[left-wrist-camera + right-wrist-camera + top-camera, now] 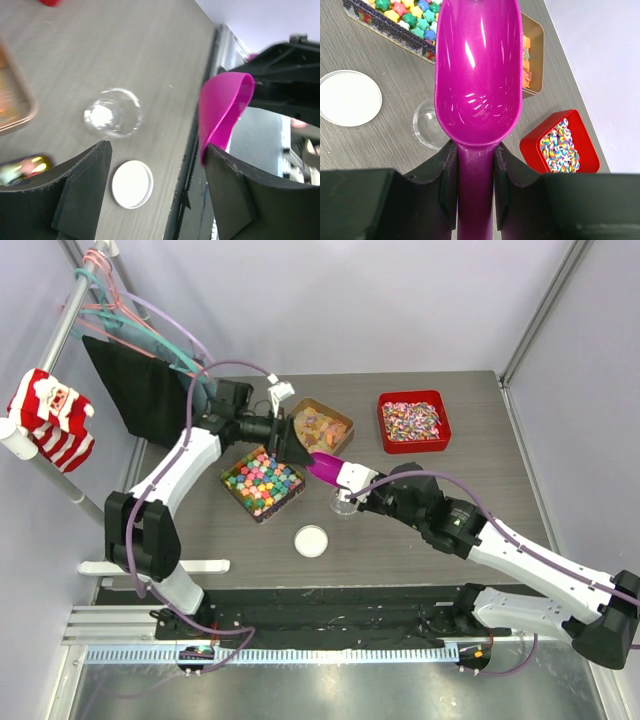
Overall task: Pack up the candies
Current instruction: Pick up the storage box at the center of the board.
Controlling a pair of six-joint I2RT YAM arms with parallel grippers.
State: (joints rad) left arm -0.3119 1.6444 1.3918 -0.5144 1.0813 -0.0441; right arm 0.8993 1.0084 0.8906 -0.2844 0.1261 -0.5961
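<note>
Magenta empty scoop (478,75) gripped by right fingers (447,185)

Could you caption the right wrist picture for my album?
Right gripper holding an empty magenta scoop near a clear jar, colourful candies beyond.

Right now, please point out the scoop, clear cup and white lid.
scoop (477,75): right wrist view, inside of its bowl.
clear cup (112,114): left wrist view, its bottom.
white lid (311,541): top external view, its centre.
</note>
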